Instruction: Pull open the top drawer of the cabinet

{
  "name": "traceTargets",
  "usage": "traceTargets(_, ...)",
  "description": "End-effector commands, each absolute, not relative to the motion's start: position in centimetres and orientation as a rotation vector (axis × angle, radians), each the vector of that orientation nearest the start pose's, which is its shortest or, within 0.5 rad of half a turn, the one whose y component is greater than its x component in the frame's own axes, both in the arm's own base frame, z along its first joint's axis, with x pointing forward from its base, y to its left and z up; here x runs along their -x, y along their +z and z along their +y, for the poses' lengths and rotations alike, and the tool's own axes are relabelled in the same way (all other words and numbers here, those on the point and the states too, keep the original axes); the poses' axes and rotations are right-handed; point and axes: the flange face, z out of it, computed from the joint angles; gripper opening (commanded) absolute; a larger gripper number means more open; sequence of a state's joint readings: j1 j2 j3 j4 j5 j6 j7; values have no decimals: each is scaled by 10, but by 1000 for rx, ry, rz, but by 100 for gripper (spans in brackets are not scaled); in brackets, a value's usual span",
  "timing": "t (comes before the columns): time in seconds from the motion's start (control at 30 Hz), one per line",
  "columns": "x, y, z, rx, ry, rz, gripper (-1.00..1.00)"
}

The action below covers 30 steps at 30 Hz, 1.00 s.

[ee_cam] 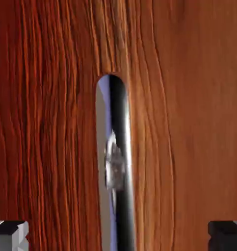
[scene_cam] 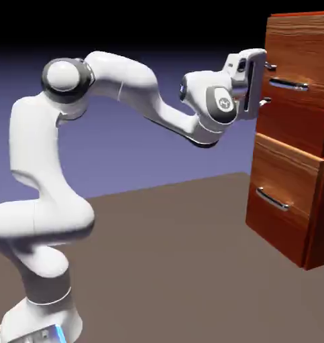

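Exterior view: brown tabletop (scene_cam: 157, 268), blue-violet backdrop.

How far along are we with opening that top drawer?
Done so far, it seems: the white two-finger gripper is up at the reddish-brown wood-grain top drawer, jaws open. In hand: lining up; the slim silver bar handle lies between the spread fingertips in the hand view, apparently not gripped. Left: closing on it and pulling, as the drawer looks shut.
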State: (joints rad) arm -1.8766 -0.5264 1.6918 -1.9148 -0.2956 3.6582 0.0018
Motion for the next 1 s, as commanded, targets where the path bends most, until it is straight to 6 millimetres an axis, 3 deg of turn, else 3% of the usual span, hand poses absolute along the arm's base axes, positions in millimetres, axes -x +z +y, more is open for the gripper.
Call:
traceTargets(0.0, -608, 595, 95, -1760, 1761, 730, 0)
traceTargets(0.27, -658, 595, 95, -1760, 1761, 730, 0)
traceTargets(0.3, -658, 595, 95, -1760, 1761, 730, -100)
traceTargets(0.33, -658, 595, 95, -1760, 1761, 730, -100)
traceTargets(0.97, -536, 595, 95, -1760, 1761, 730, -100)
